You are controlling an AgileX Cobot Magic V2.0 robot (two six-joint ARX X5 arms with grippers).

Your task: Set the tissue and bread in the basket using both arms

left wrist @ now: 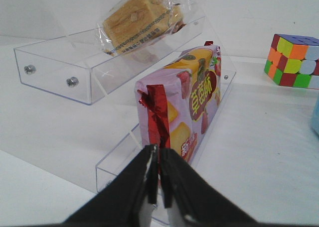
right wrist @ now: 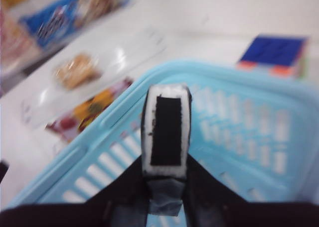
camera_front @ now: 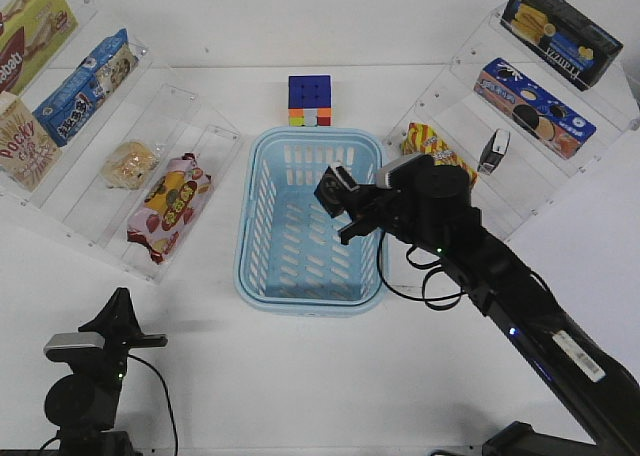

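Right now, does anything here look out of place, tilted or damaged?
Nothing looks damaged or spilled. The right hand holds a tissue pack above the basket. The second tissue pack stands tilted on the right shelf, which seems harmless.

The front view looks down from high over the table [camera_front: 300,376], facing forward across the whole layout. The left wrist view sits low, close to the left shelf. The right wrist view hovers close above the basket [right wrist: 234,112]. All share the cube [camera_front: 309,100].
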